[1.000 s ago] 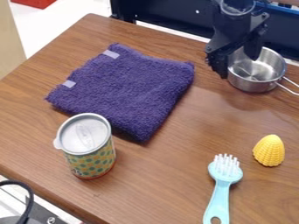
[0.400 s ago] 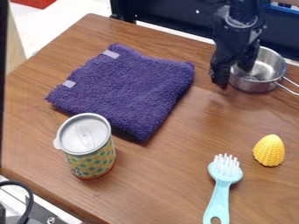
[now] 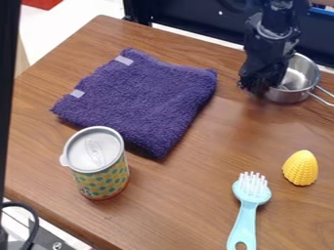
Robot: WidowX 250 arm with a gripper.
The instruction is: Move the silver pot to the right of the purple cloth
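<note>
Your silver pot [image 3: 302,80] sits upper right, its left side hidden by your gripper [image 3: 261,88]; you can't tell how open that is or whether it grips anything. Purple cloth [image 3: 140,97] lies upper left, cup [image 3: 104,178] lower left, brush [image 3: 246,215] and yellow thing [image 3: 301,168] lower right.

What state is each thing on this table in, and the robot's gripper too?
Silver pot: upright, uncovered
Purple cloth: folded, laid flat
Patterned cup: upright, lid on
Brush: lying, bristles up
Yellow ridged thing: resting, narrower end away from camera
Gripper: lowered at the pot's side
</note>
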